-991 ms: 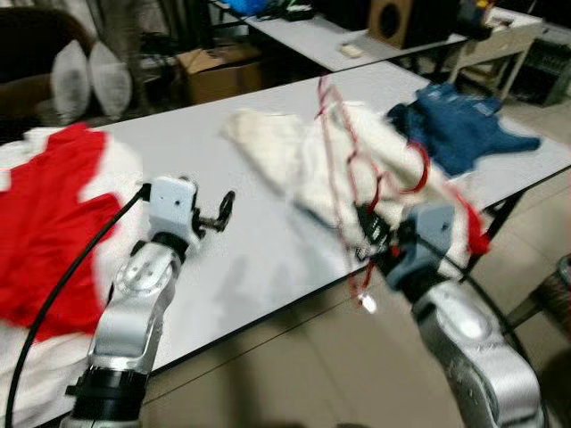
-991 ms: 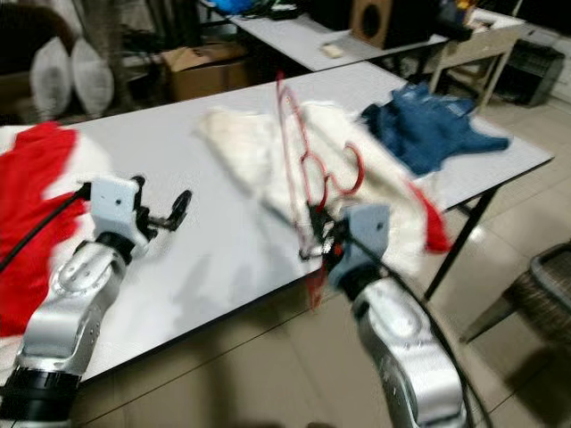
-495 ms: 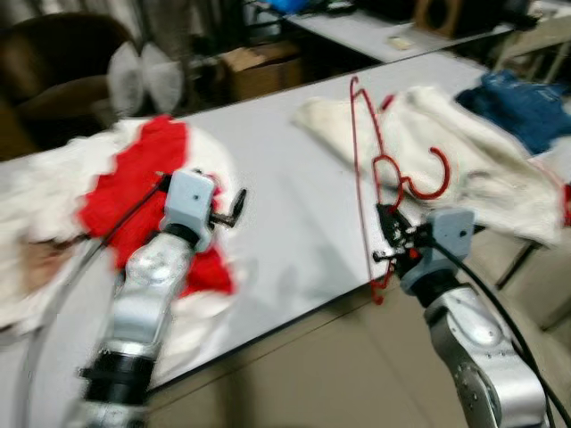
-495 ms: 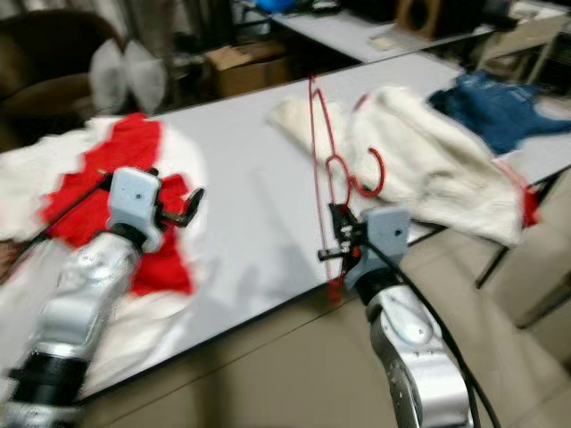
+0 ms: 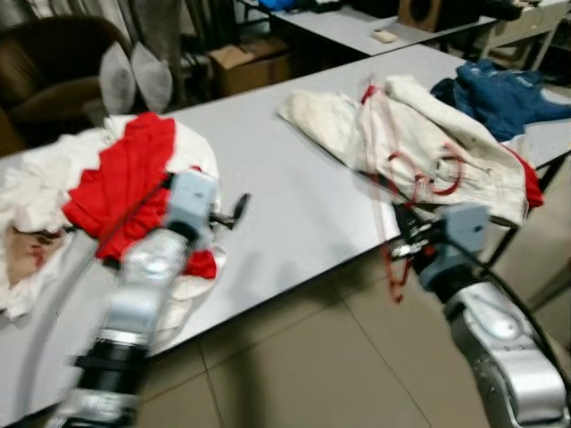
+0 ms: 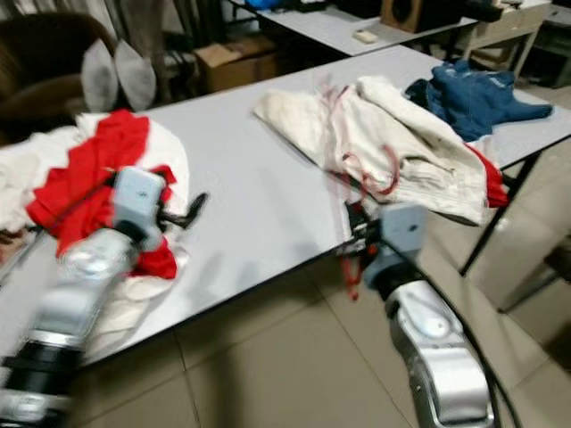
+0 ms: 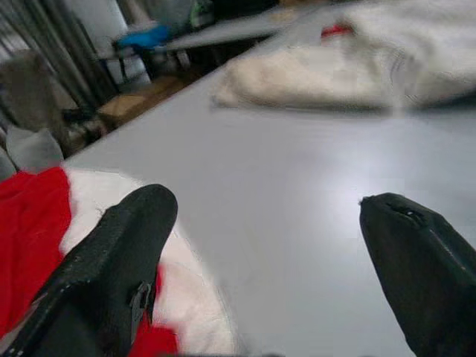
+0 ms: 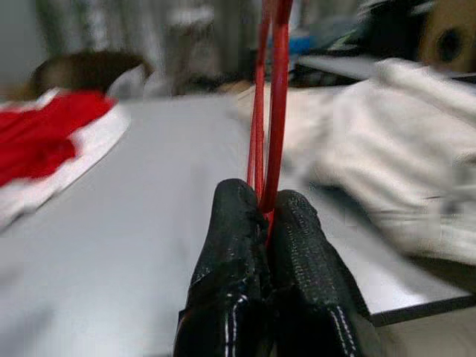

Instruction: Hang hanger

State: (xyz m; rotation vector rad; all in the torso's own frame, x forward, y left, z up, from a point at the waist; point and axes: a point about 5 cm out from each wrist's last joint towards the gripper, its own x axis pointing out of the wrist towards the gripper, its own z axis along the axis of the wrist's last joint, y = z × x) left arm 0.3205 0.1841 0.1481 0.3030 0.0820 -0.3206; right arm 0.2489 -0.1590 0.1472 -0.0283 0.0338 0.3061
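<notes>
A red wire hanger stands up from my right gripper, smeared by motion, in front of the white garment at the table's near edge. In the right wrist view both fingertips press together on the hanger's red wire. My left gripper is held over the grey table beside a red and white pile of clothes. Its fingers stand wide apart with nothing between them.
A blue garment lies at the table's far right end. Behind the table are a cardboard box, two grey pillows, a dark armchair and a second table. Tiled floor runs along the near side.
The whole view has kept shifting as the camera moves. The right gripper still holds the hanger, which now looks blurred and lower against the white garment. The left arm is blurred.
</notes>
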